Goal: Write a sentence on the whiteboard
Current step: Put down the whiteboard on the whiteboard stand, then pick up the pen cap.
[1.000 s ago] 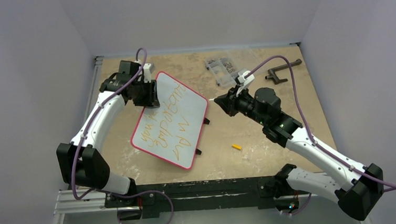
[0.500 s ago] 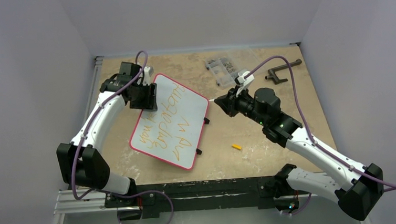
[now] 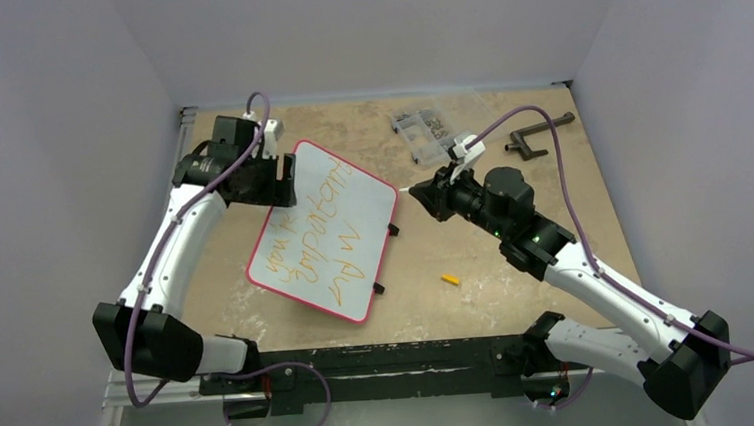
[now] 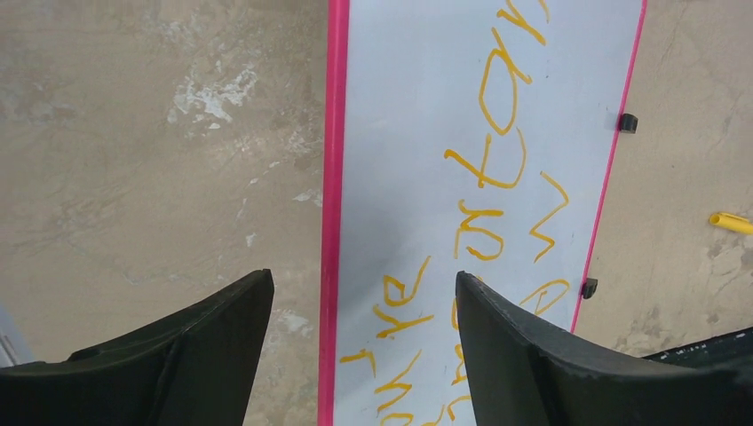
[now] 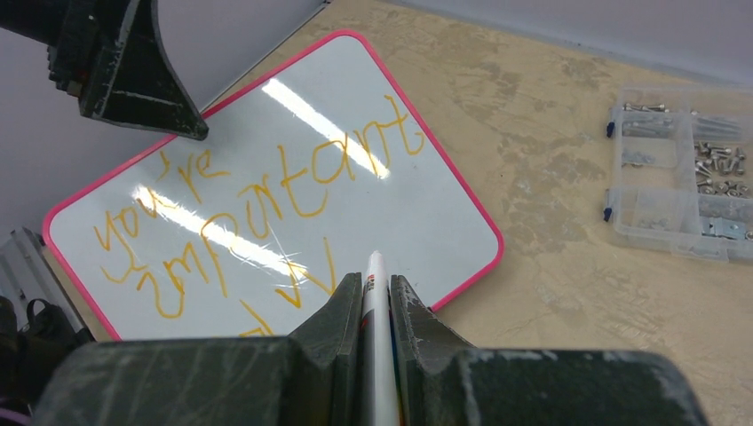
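The whiteboard (image 3: pixel 364 202) with its red rim stands tilted on the table between the arms, also in the left wrist view (image 4: pixel 417 89) and the right wrist view (image 5: pixel 435 213). The sentence (image 3: pixel 317 245) runs across it in orange-yellow slanted lines that read "you're important" plus a shorter third line. My left gripper (image 3: pixel 284 182) hovers open over the board's far left edge, its jaws (image 4: pixel 362 280) straddling the rim without touching it. My right gripper (image 3: pixel 419 192) is shut on a white marker (image 5: pixel 376 297), its tip just off the board's right corner.
A clear plastic parts box (image 3: pixel 425 129) with screws sits at the back, right of centre. A dark metal tool (image 3: pixel 533 137) lies at the back right. A small yellow cap (image 3: pixel 450 279) rests on the table in front of the right arm.
My left gripper has opened, let go of the board's far left edge and drawn back to the left. The board shifted slightly and stays tilted. The right arm has not moved.
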Motion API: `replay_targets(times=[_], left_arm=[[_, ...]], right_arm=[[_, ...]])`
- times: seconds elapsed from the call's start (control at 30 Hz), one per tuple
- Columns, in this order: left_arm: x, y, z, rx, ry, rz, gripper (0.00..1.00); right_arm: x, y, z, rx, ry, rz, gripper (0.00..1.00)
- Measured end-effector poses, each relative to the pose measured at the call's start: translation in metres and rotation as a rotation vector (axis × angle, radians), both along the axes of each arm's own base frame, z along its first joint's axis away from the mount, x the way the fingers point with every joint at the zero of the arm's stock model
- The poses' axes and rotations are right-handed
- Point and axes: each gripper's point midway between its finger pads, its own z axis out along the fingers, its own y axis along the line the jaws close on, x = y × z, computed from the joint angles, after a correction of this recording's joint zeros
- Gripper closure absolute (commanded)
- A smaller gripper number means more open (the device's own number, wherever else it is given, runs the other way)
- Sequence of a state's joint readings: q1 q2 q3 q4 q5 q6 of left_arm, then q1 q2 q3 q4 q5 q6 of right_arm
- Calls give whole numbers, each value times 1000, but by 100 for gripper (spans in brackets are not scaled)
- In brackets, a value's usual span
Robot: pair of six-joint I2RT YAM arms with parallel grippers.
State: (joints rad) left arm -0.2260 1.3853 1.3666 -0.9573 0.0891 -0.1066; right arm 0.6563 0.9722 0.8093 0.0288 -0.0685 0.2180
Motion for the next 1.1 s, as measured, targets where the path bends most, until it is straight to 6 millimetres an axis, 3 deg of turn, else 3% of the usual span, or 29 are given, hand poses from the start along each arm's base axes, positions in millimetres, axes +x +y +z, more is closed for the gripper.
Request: replay_targets(times=[0.13, 0.3, 0.4, 0.7, 1.1], left_arm=[[-4, 0, 25, 38, -67, -23, 25], [-16, -29, 62, 83, -163, -143, 26], [-27, -44, 68, 103, -184, -224, 27], [-61, -102, 59, 151, -190, -561, 32], [-110, -215, -4, 138, -95, -983, 35]], right_arm=[[0, -2, 2, 7, -2, -9, 100], [2, -11, 13, 27, -27, -63, 100], [4, -22, 23, 49, -56, -122, 100], [14, -64, 47, 107, -117, -351, 100], [27, -106, 58, 111, -132, -602, 100]])
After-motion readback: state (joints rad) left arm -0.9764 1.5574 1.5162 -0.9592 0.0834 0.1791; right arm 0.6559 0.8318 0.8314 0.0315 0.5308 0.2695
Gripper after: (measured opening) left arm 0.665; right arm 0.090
